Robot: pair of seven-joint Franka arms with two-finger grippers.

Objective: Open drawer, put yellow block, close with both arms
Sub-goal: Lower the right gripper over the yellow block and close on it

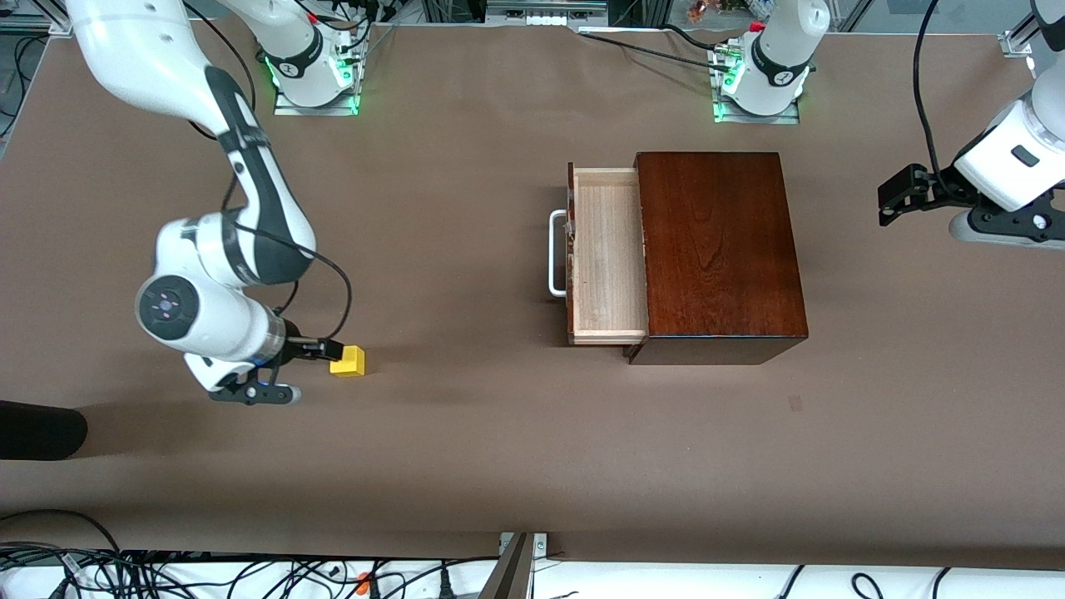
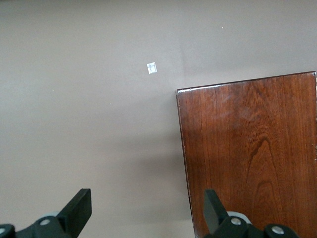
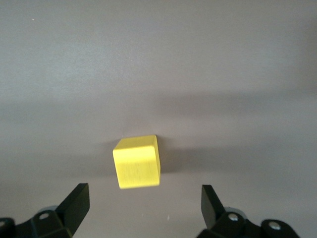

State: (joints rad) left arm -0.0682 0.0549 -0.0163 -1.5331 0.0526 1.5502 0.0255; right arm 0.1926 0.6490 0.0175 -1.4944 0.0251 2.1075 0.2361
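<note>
The yellow block [image 1: 348, 361] lies on the brown table toward the right arm's end. My right gripper [image 1: 321, 353] is well above the table near it, open. In the right wrist view the block [image 3: 137, 162] lies just ahead of the spread fingertips [image 3: 77, 201] and is not between them. The drawer [image 1: 607, 256] is pulled out of the dark wooden box [image 1: 715, 249], its pale tray empty and its white handle [image 1: 556, 254] toward the right arm's end. My left gripper [image 1: 894, 198] is open and empty, above the table beside the box toward the left arm's end. The left wrist view shows the box top [image 2: 252, 148].
A black object [image 1: 37, 430] lies at the table's edge near the right arm's end, nearer the front camera than the block. Cables run along the near edge [image 1: 250, 574]. A small white mark [image 2: 152, 68] is on the table near the box.
</note>
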